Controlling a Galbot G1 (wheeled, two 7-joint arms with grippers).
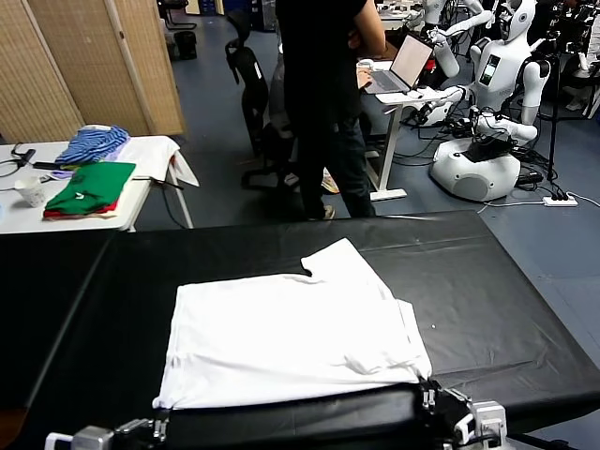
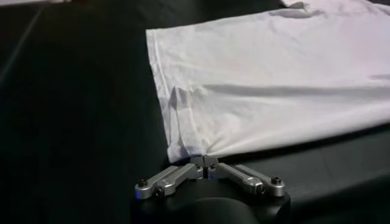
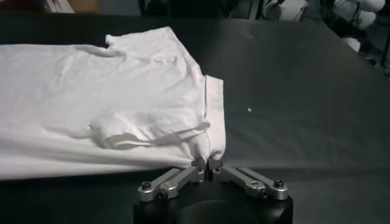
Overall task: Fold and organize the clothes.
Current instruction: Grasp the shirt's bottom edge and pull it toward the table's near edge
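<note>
So my left gripper [image 2: 206, 163] was pinched together right on the near left corner of the T-shirt [image 1: 295, 337], and my right gripper [image 3: 209, 166] was opening at the near right corner, by the sleeve. Both sat at the near edge of the black table [image 1: 487, 309], about equally close to the cloth. From my fingertips the shirt ran away from me, plain white side up, long axis lying left to right between the two hands. I reckoned any next move hinged on that shared near edge.
</note>
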